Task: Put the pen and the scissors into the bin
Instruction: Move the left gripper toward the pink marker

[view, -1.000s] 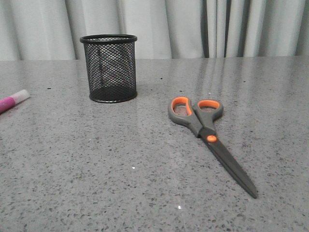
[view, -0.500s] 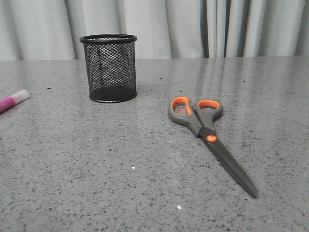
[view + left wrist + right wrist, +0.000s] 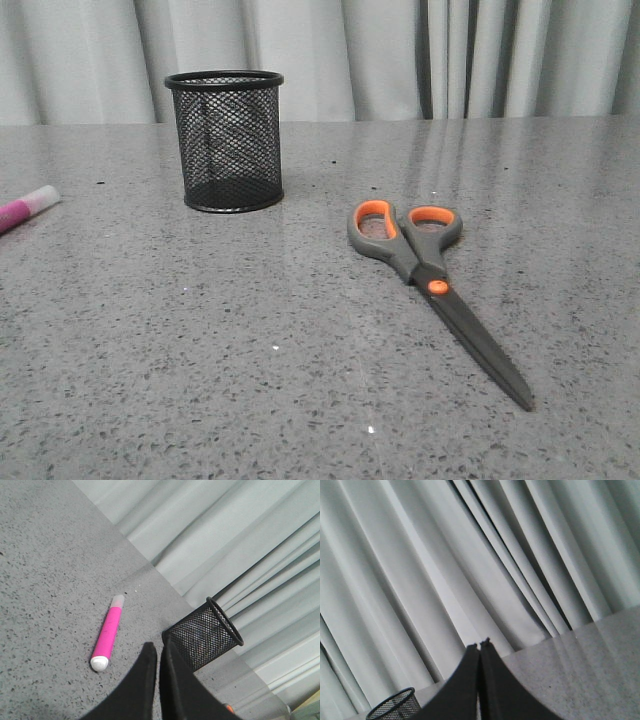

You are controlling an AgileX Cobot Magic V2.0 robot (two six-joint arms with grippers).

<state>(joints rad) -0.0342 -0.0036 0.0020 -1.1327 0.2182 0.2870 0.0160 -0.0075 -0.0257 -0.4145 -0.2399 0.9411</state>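
Grey speckled tabletop (image 3: 200,340): nothing has moved lately. Scissors (image 3: 430,280) lie right of the bin (image 3: 226,140), pen (image 3: 107,639) left of it. Both pincers, left (image 3: 157,650) and right (image 3: 480,645), clenched, empty; task unstarted.

Scissors (image 3: 430,280) lie right of the upright bin (image 3: 226,140); pen (image 3: 27,208) far left.

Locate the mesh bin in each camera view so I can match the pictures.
Front view: the bin stands upright at upper left on the table, left of the scissors.
Left wrist view: lower right, beside the pink pen, just past the shut left gripper.
Right wrist view: only its rim shows, bottom left corner.
Shared landmark: the pale curtain behind it.
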